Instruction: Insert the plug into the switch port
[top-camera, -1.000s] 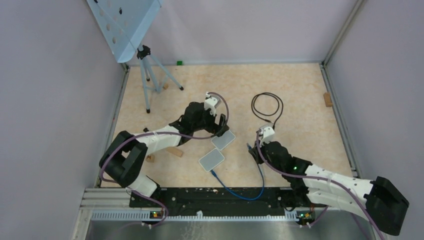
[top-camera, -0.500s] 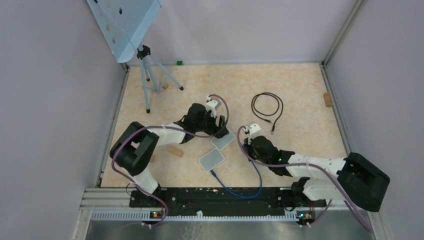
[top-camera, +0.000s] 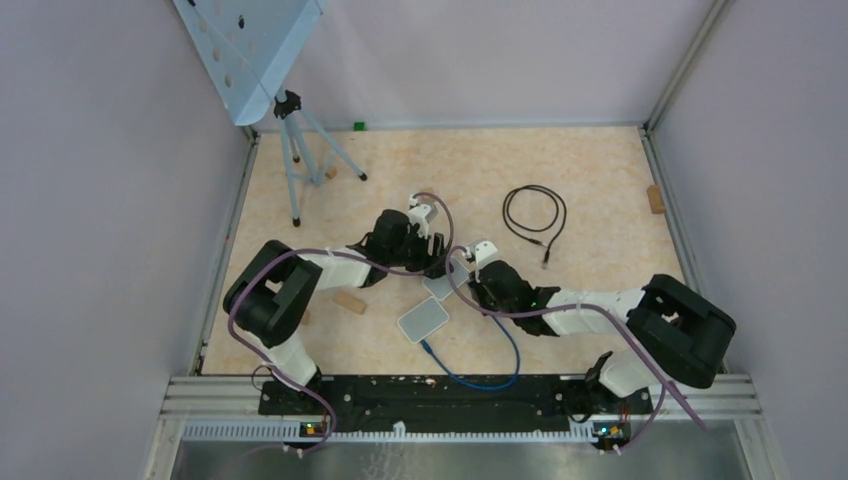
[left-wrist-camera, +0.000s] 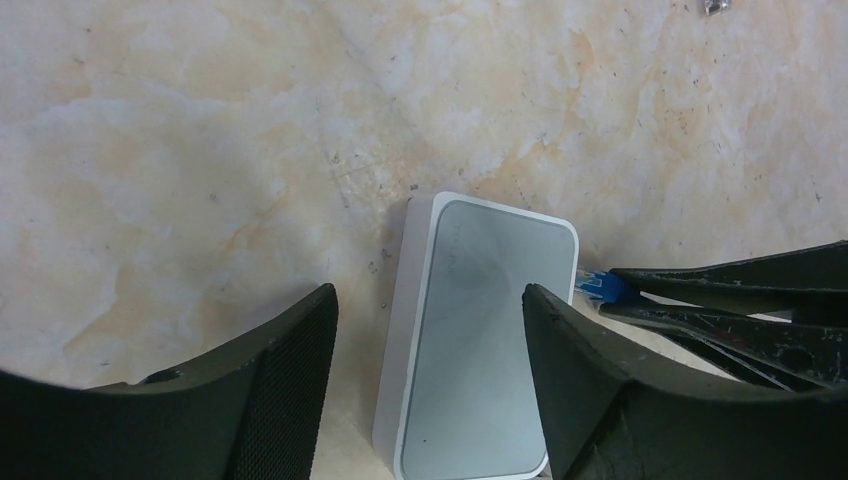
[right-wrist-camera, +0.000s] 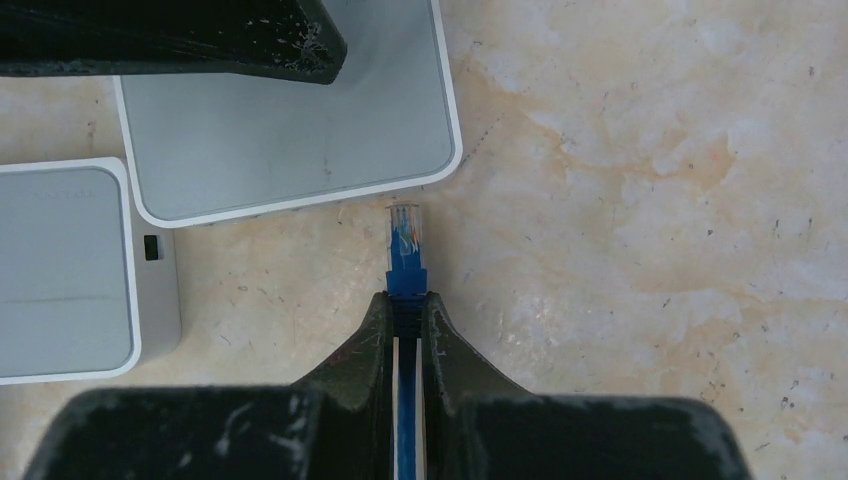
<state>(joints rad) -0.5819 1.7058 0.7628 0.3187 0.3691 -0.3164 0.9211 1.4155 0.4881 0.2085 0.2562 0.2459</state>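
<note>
Two white switch boxes lie mid-table. My left gripper (left-wrist-camera: 430, 305) is open and straddles the farther switch (left-wrist-camera: 485, 330), its fingers on either side without clear contact; that switch also shows in the top view (top-camera: 441, 283) and the right wrist view (right-wrist-camera: 290, 130). My right gripper (right-wrist-camera: 405, 305) is shut on the blue cable just behind its clear plug (right-wrist-camera: 404, 235), whose tip sits a short gap from that switch's edge. The plug also shows in the left wrist view (left-wrist-camera: 597, 287). The nearer switch (top-camera: 423, 320) holds the cable's other end.
The blue cable (top-camera: 480, 380) loops toward the front rail. A coiled black cable (top-camera: 535, 212) lies at the back right. A tripod (top-camera: 300, 150) stands back left. Small wooden blocks (top-camera: 349, 302) lie near the left arm and at the right wall (top-camera: 655, 198).
My right gripper has moved left and away across the table with the blue plug, up to the farther switch. My left gripper came down over that switch.
</note>
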